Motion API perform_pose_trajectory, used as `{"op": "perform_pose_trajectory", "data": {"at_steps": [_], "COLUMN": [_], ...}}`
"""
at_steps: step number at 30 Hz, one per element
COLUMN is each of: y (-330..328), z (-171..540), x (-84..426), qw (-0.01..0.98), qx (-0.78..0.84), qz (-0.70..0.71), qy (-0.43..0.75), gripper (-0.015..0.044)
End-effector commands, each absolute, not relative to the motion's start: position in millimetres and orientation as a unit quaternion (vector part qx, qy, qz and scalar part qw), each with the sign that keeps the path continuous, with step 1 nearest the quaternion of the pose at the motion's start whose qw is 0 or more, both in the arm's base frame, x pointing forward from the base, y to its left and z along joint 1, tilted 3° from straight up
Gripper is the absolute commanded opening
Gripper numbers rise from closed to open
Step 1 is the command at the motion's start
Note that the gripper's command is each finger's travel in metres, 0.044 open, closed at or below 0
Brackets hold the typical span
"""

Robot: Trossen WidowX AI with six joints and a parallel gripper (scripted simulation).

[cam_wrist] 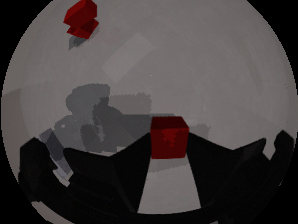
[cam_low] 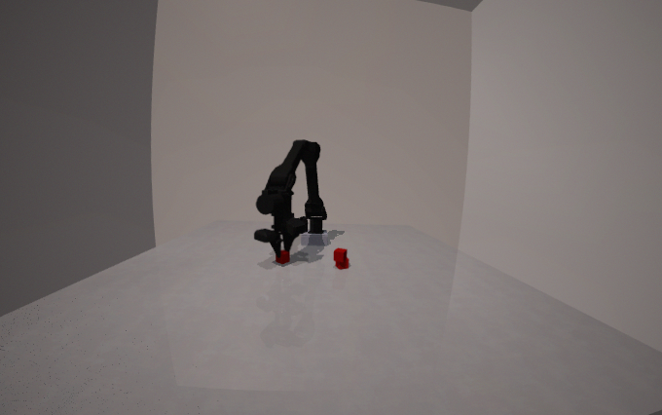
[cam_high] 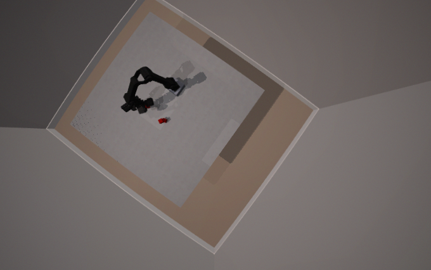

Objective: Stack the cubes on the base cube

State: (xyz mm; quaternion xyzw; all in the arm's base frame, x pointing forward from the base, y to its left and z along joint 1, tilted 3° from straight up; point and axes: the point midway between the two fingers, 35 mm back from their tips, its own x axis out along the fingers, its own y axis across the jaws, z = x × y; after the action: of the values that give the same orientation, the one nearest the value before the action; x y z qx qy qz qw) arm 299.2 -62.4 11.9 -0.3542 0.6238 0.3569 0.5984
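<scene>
One loose red cube (cam_low: 282, 258) (cam_wrist: 169, 146) is held between the fingertips of my gripper (cam_low: 282, 253) (cam_wrist: 168, 136), which is shut on it. The cube looks roughly level and seems to be just above the table, though the height is hard to tell. The base cube (cam_low: 344, 264) (cam_wrist: 86, 30) sits apart from it, to the right in the exterior view. The other loose cube (cam_high: 161, 121) (cam_low: 340, 254) (cam_wrist: 80, 13) rests on the base cube, shifted to one side and overhanging it. The contact between them is too small to judge.
The grey table (cam_high: 178, 165) (cam_low: 342, 332) carries the cubes and the arm. The arm's pale base plate (cam_high: 178, 91) (cam_low: 312, 239) is behind the cubes in the exterior view. The arm's shadow (cam_wrist: 90, 97) lies on the table beside the held cube.
</scene>
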Motion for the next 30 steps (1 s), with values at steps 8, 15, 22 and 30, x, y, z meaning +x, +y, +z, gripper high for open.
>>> {"op": "perform_pose_trajectory", "data": {"at_steps": [8,15,22,30], "y": [-63.7,-63.3,-62.5,-61.4], "z": [51.2,73.5,96.2,107.5], "x": [306.0,305.9,303.9,302.3], "qw": [0.601,0.601,0.601,0.602], "qx": [-0.36,-0.36,-0.36,-0.359], "qz": [0.353,0.353,0.353,0.352], "qy": [0.62,0.62,0.62,0.62], "gripper": [0.0105,0.0105,0.0105,0.0105]}}
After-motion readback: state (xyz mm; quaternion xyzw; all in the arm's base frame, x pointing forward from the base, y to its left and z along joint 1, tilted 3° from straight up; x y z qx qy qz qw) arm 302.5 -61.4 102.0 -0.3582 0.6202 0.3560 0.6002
